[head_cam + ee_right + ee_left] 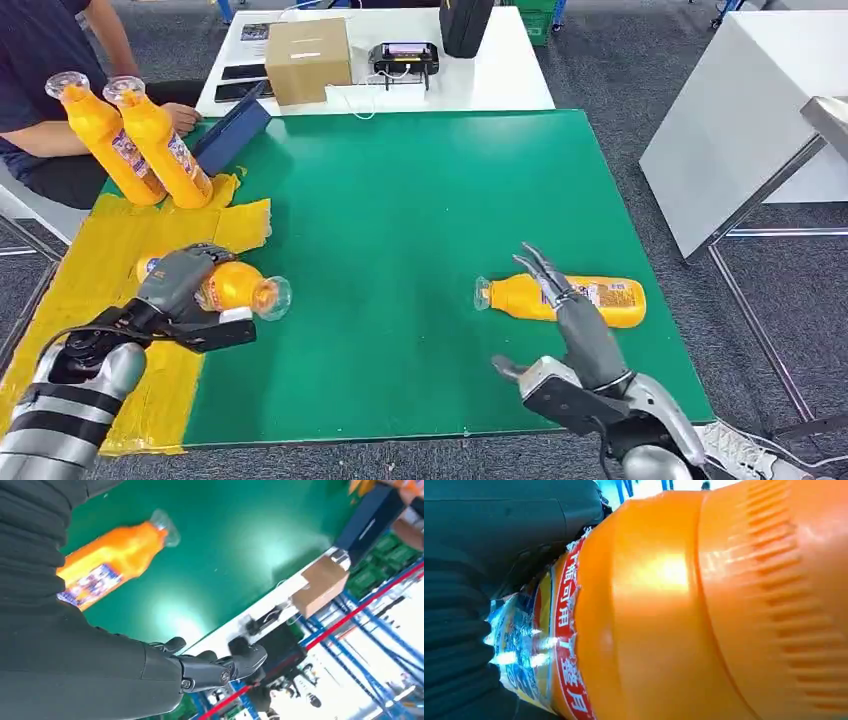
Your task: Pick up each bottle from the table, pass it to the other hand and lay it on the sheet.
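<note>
Orange fills the left wrist view, where the bottle (704,610) in the left robot hand (182,283) sits close against the camera with its red and blue label turned toward the grey ribbed cover. From the head view, that left robot hand is wrapped over the body of this bottle, which is on its side at the edge of the yellow sheet (95,270), its clear cap end poking out over the green bench (400,200). I cannot tell whether the bottle rests on the sheet or is held above it.

A second bottle (560,299) lies on its side on the green bench toward the right, cap end pointing left. The right robot hand (575,320) is open and holds nothing, its dark fingers (220,667) stretched out and apart, reaching over the near side of that bottle in the head view; whether the fingertips touch it cannot be made out.

Two upright bottles (135,140) stand side by side at the far end of the yellow sheet, touching or nearly so. Just behind them a person (45,90) in a dark top sits at the bench corner, beside a dark blue tablet (232,130). Farther back, a white table (470,85) carries a cardboard box (308,60).
</note>
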Available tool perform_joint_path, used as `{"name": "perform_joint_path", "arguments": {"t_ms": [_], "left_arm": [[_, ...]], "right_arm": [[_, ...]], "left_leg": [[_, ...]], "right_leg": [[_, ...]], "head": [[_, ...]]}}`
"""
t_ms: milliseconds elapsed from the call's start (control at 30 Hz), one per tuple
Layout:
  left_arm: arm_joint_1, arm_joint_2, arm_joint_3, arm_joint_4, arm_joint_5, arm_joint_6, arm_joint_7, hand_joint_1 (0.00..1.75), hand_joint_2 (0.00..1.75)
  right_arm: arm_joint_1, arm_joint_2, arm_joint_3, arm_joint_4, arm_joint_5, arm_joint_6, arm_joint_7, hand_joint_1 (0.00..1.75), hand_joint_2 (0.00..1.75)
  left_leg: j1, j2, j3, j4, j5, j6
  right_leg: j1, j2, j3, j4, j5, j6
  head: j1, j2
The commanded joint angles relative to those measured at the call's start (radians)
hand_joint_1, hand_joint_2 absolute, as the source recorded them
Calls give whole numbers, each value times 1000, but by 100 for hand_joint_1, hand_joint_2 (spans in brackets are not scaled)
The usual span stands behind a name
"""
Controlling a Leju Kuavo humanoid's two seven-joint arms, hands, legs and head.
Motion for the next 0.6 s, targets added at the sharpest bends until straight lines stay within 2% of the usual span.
{"name": "perform_joint_path", "arguments": {"t_ms": [33, 67, 100, 167, 200, 267, 367, 600], "left_arm": [[-207, 77, -276, 424, -19, -88, -43, 175, 175], [-219, 73, -286, 450, 7, -126, -65, 72, 0], [-226, 73, -296, 459, 21, -135, -65, 0, 0], [-227, 63, -290, 465, 70, -158, -82, 0, 0], [-233, 55, -294, 461, 86, -151, -74, 0, 0], [-251, 43, -311, 458, 96, -150, -67, 0, 0], [-271, 24, -317, 459, 138, -146, -66, 0, 0], [-237, 37, -273, 385, 257, -135, -109, 0, 0]], "right_arm": [[-19, -44, -86, 29, -19, 29, 7, 0, 175], [-16, -53, -94, 36, -20, 36, 17, 0, 175], [-14, -61, -108, 47, -21, 40, 21, 0, 175], [-20, -95, -118, 76, -1, 68, 57, 0, 175], [-44, -123, -129, 128, 22, 102, 110, 0, 175], [-97, -155, -133, 234, 8, 165, 149, 0, 175], [-167, -163, -150, 410, -5, 201, 133, 0, 175], [-208, -182, -163, 539, 16, 223, 120, 0, 175]], "left_leg": [[1, -4, 5, 0, -1, -1], [0, -4, 3, -1, 0, -1], [1, -4, 4, 0, 0, -1], [1, -5, 5, 0, -1, -1], [0, -3, 4, -1, 0, 0], [1, -1, 4, 0, -1, 0], [2, -1, 3, 1, 0, 0], [0, -1, 4, 0, 0, 1]], "right_leg": [[0, 3, 6, 0, -1, -2], [0, 1, 4, 0, -1, -1], [0, 1, 5, 0, -1, -1], [1, 2, 7, -1, -2, -2], [0, 2, 5, -1, -1, -1], [0, 4, 5, -1, 0, -1], [1, 4, 5, -2, 0, 0], [0, 4, 6, -2, 1, -1]], "head": [[0, 0], [0, 0], [0, 0], [0, 0], [0, 0], [0, 0], [0, 0], [0, 0]]}}
